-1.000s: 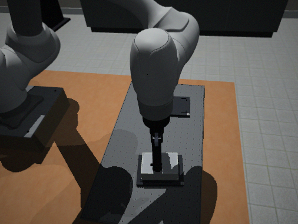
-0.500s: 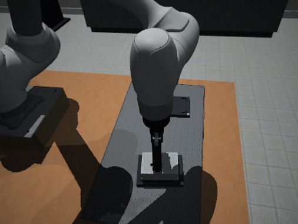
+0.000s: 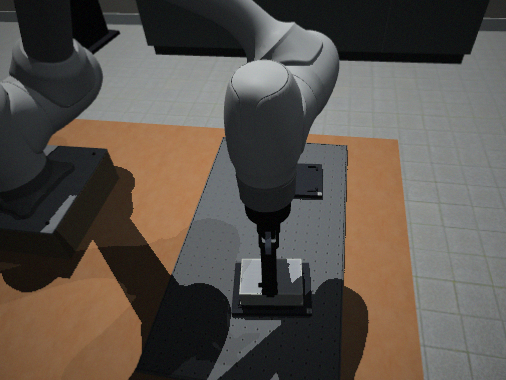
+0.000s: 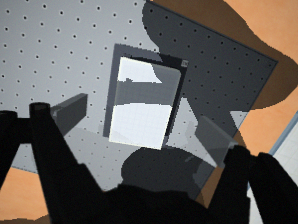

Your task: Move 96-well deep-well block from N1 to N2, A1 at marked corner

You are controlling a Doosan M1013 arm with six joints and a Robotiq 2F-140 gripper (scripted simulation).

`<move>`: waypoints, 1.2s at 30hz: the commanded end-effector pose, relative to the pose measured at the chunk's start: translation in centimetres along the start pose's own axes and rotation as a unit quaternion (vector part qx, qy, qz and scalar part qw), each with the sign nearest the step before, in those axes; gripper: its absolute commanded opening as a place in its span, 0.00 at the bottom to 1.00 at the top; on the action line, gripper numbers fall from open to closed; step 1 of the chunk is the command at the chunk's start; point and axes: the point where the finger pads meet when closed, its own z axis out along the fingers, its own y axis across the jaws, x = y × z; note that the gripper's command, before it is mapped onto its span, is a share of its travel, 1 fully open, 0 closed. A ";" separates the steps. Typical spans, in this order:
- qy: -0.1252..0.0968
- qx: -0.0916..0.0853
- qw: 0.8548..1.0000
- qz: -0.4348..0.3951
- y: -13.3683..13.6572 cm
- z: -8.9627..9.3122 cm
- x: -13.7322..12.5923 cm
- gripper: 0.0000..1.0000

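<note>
Fingers spread wide, gripping nothing | gripper (image 4: 145, 150) hung above deep-well block (image 4: 142, 105) — block seated in nest N1 (image 3: 239, 305) | nest N2 (image 3: 312, 181) vacant

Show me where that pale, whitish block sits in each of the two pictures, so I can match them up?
Top view: the deep-well block sits low in the centre, in a dark nest, partly behind the open gripper.
Wrist view: the block is in the middle, tilted, above and between the dark fingers.
Shared landmark: the grey dotted plate under the nest.
</note>
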 end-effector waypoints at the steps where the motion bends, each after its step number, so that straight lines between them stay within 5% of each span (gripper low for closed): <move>1: -0.001 0.001 1.000 0.003 -0.2 1.0 -0.1 1.00; 36: -0.001 0.001 1.000 0.003 -0.2 5.5 -0.1 1.00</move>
